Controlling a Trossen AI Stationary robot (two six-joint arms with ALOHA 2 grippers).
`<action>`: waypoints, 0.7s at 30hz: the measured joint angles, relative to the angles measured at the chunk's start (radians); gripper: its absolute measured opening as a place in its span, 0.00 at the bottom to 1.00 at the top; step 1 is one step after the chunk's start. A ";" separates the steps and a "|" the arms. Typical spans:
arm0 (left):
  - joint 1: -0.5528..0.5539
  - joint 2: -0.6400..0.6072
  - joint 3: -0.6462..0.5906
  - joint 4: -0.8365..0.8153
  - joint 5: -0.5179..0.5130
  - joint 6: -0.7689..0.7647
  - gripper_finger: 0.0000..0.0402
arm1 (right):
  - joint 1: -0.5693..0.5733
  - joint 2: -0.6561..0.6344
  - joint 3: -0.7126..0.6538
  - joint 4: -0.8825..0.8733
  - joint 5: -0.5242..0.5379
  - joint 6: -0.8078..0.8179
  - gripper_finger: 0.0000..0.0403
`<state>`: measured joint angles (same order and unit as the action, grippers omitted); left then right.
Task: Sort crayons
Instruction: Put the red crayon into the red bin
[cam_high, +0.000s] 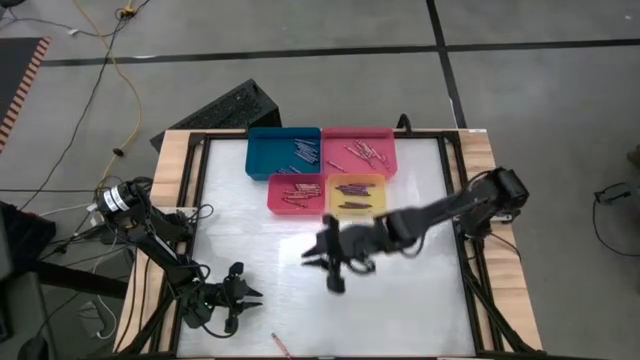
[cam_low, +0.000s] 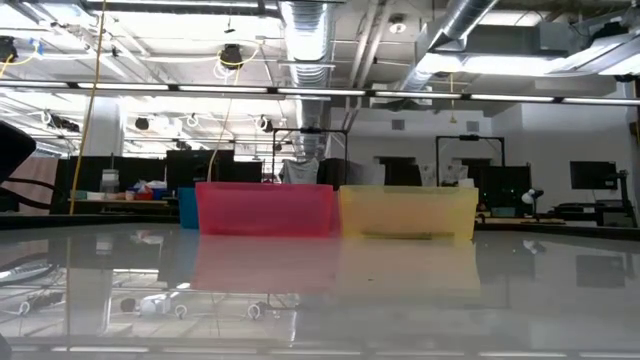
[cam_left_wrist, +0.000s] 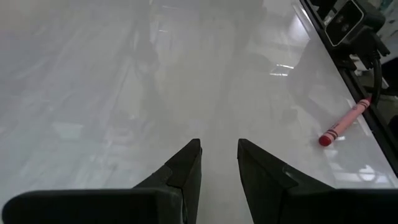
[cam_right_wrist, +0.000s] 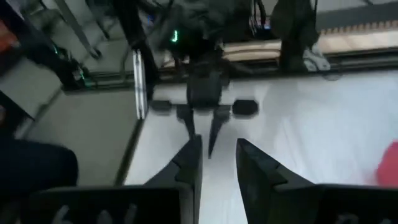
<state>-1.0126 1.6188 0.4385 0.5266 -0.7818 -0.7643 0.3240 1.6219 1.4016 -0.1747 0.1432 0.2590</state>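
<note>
i log: right gripper (cam_high: 335, 268) mid-table, fingers parted, empty; left gripper (cam_high: 243, 296) low at near-left edge, parted, empty. one pink crayon (cam_left_wrist: 344, 121) loose beside it; other crayons (cam_high: 307, 152) in trays (cam_high: 262, 150).

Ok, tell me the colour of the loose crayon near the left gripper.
Red crayon, clearest in the left wrist view.

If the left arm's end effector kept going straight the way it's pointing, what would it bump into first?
Probably nothing soon. The left end effector, fingers slightly apart and empty, points across bare white table. The pink crayon lies off to one side, out of that line. Farther ahead depth is hard to judge.
</note>
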 joint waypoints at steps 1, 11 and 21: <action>0.000 0.000 0.000 0.000 0.000 0.000 0.23 | 0.028 0.020 0.011 0.019 0.040 0.003 0.23; 0.000 0.000 0.003 0.007 0.026 -0.010 0.23 | 0.212 0.259 0.160 0.080 0.225 0.043 0.23; -0.002 0.000 0.005 0.012 0.067 -0.020 0.23 | 0.241 0.549 0.523 -0.066 0.217 0.078 0.23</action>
<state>-1.0145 1.6184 0.4438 0.5382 -0.7149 -0.7844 0.5649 2.1706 1.9250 -0.2405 0.3604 0.3370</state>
